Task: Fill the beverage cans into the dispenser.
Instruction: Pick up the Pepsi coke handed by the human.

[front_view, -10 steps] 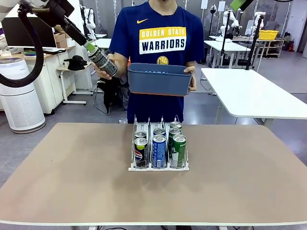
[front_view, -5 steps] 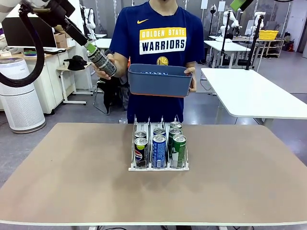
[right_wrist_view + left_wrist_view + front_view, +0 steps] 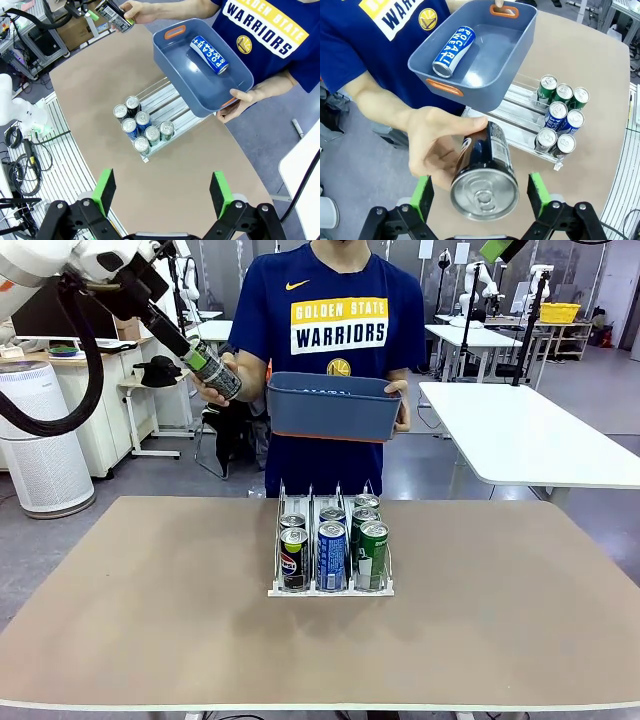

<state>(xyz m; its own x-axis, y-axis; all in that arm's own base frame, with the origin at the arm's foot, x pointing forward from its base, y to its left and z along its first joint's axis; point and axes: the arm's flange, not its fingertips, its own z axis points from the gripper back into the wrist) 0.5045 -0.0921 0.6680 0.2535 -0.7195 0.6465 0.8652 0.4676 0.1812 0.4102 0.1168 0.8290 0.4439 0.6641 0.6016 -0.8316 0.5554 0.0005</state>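
A person's hand holds out a black beverage can, top end toward my left gripper. The jaws stand open on either side of the can's top, with a gap on each side. In the front view that can is up at the left, in front of the person. The dispenser stands mid-table with several black, blue and green cans in its three lanes. My right gripper hangs open high above the table with nothing between its fingers.
The person's other hand holds a blue-grey tub above the far table edge; a blue can lies inside it. The brown table is bare around the dispenser. Other tables and a white air purifier stand behind.
My left gripper has moved slightly down and right, so its fingers reach further over the top of the can in the person's hand. The tub and dispenser have stayed put.
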